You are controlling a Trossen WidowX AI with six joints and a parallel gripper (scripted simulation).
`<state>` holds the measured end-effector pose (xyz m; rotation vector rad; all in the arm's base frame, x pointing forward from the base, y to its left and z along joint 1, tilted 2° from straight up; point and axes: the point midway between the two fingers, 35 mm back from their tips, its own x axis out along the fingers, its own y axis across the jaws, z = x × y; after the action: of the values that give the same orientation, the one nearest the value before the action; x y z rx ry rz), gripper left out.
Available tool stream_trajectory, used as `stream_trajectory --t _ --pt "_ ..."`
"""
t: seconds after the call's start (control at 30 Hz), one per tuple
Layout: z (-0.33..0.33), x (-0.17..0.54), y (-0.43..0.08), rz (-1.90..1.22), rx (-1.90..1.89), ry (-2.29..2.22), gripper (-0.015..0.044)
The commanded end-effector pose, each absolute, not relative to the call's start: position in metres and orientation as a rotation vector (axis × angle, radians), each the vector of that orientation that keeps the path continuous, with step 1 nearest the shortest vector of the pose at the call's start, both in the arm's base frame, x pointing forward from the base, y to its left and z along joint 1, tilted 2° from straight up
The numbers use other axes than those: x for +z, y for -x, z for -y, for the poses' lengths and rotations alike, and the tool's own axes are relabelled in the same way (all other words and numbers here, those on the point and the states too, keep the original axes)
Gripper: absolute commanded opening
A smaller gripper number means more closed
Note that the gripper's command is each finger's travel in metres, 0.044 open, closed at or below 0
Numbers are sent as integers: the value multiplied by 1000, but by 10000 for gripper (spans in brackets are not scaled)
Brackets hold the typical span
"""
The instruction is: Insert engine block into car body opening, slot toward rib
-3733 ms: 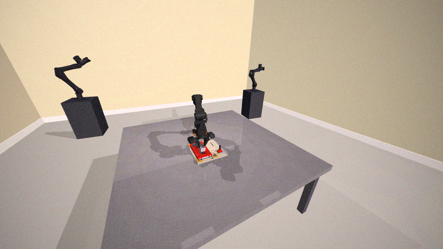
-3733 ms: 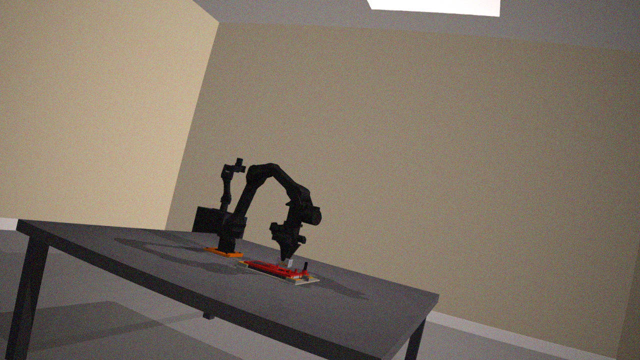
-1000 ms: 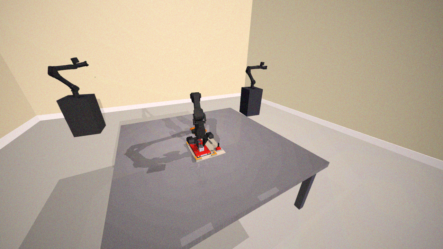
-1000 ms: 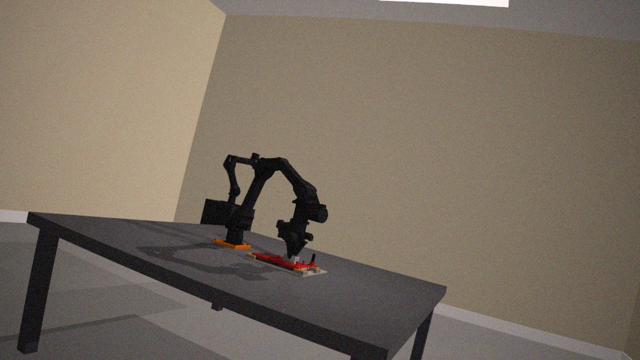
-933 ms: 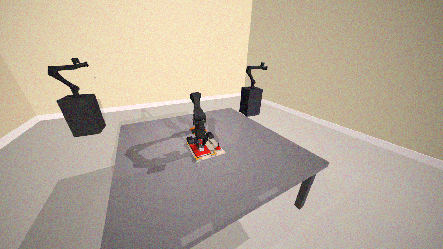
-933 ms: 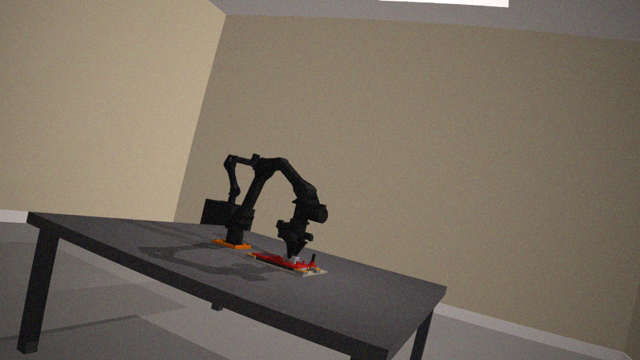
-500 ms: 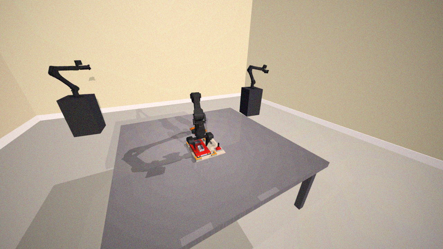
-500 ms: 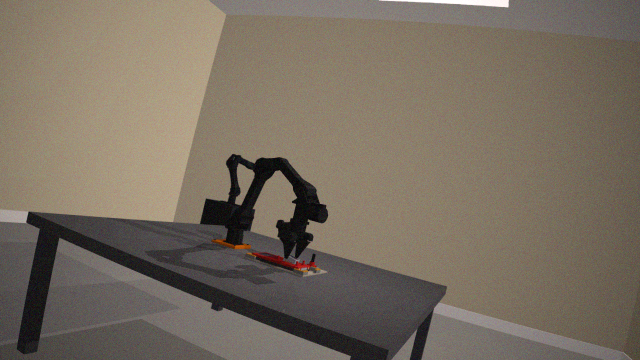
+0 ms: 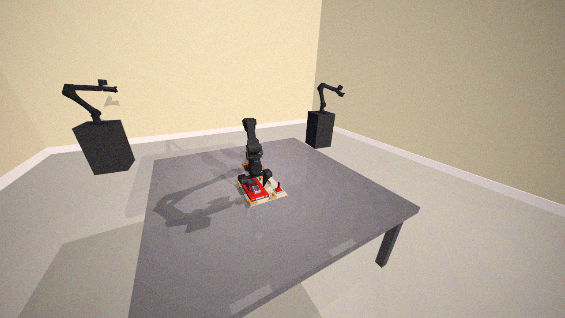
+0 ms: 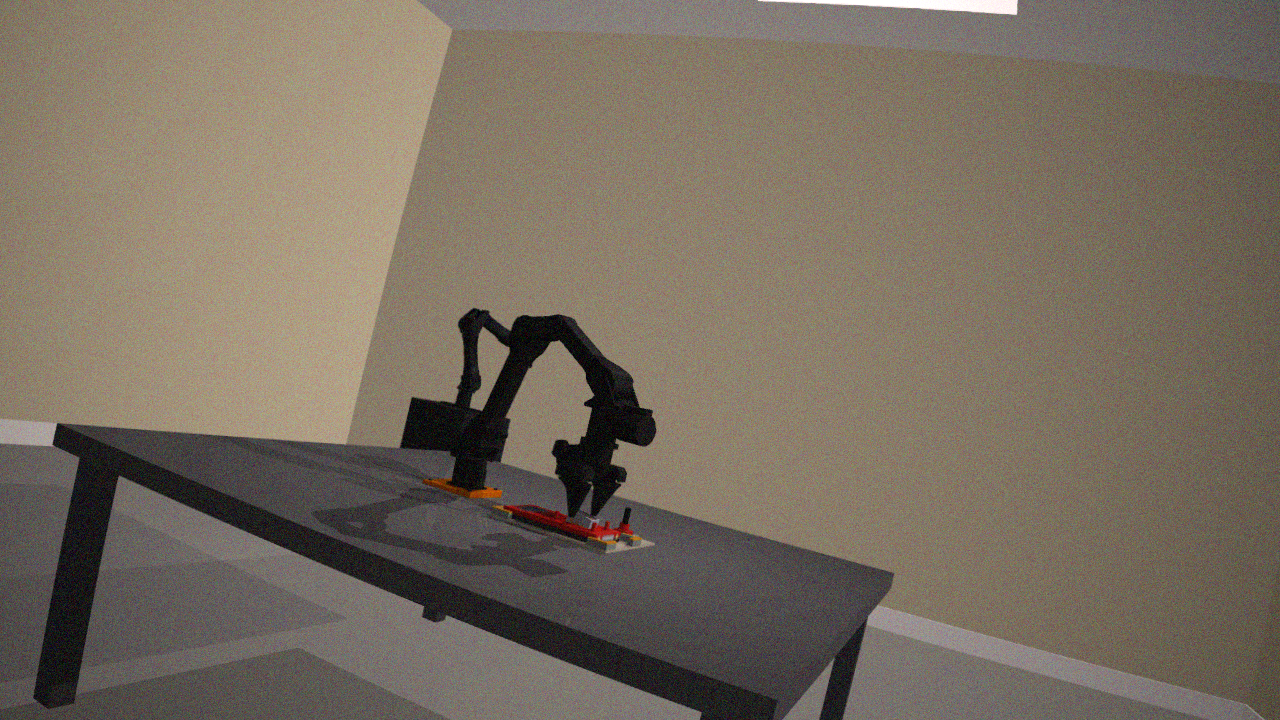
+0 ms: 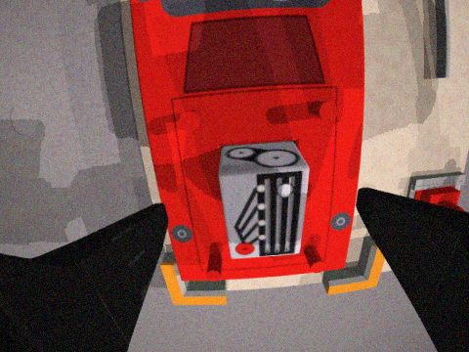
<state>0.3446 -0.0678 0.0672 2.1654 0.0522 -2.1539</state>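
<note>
The grey engine block (image 9: 256,188) (image 10: 593,521) (image 11: 264,205) stands in the hood of the red car body (image 9: 261,196) (image 10: 544,516) (image 11: 254,117). In the wrist view its striped face is toward the camera and its face with two discs is toward the windshield. Its upper part stands above the hood; its lower end, the rib and the slot fit are hidden, so I cannot tell the depth. My gripper (image 9: 256,187) (image 10: 583,514) (image 11: 264,206) is open wide and empty, one finger on each side of the block, with a gap on both sides.
The car body lies on a beige board (image 9: 282,194) (image 11: 391,88) with orange corner brackets (image 11: 200,299). A red piece with a black handle (image 9: 278,188) (image 10: 626,524) (image 11: 435,197) stands to the right. Two low red pegs flank the block's near end. Two other arms stand on black pedestals beyond the table.
</note>
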Motion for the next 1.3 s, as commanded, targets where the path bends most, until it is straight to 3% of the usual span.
stream_trajectory --t 0.0,0.67,1.2,1.27 --pt "68 67 -345 -53 -2154 -2166 440" --pt "67 85 -346 -53 -2150 -2165 440" --pt "67 85 -346 -53 -2150 -2165 20" --pt "67 85 -346 -53 -2150 -2165 0"
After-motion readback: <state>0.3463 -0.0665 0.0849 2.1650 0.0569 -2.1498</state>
